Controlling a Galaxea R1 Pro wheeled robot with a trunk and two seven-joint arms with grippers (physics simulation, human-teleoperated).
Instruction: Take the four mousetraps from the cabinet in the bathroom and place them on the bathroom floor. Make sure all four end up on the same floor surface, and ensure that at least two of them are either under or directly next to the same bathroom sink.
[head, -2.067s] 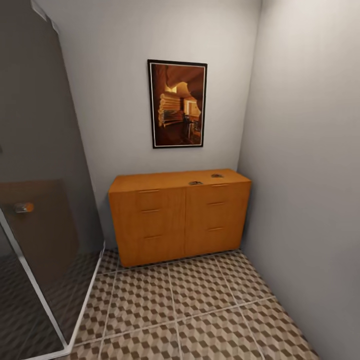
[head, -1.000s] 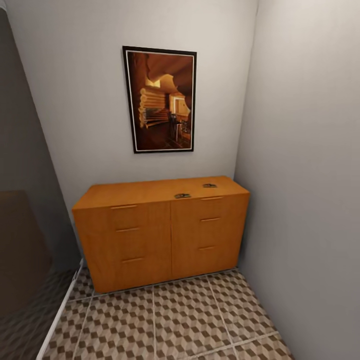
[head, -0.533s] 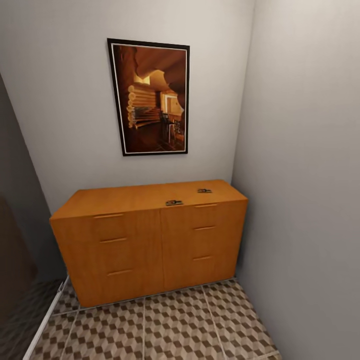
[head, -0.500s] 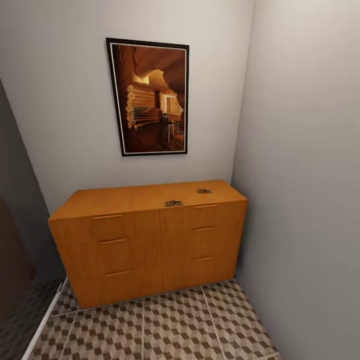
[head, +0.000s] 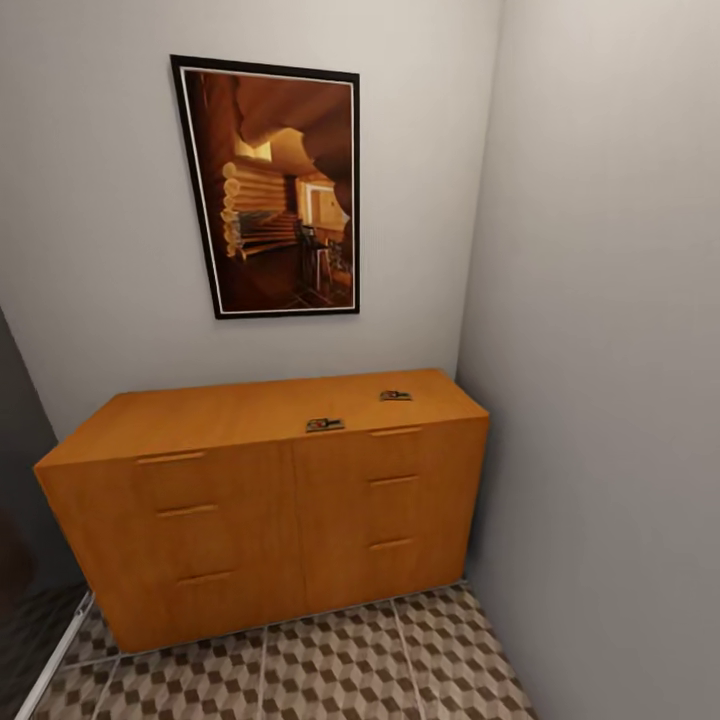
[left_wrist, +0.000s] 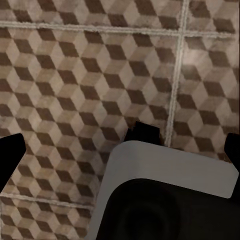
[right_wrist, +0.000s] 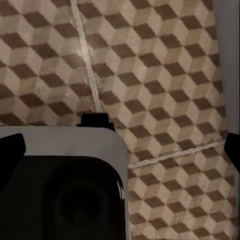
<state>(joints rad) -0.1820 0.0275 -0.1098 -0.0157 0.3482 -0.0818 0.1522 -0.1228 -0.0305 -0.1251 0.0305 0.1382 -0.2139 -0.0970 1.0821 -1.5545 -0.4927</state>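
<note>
Mousetraps sit on the cabinet (head: 230, 520) top in the head view: one (head: 324, 425) at the front edge, above the seam between the two drawer columns, and another (head: 395, 396) at about its 2 o'clock, further back, the two apart. At 12 o'clock over the cabinet a framed picture (head: 272, 190) hangs on the wall. The cabinet's right end stands close against the side wall (head: 610, 350). At 6 o'clock the bathroom floor (head: 330, 665) spreads its cube-patterned tiles. Each wrist view looks down on those tiles, with dark finger tips at both side edges: the left claw (left_wrist: 120, 152) and right claw (right_wrist: 122, 145) are spread wide, gripping nothing.
</note>
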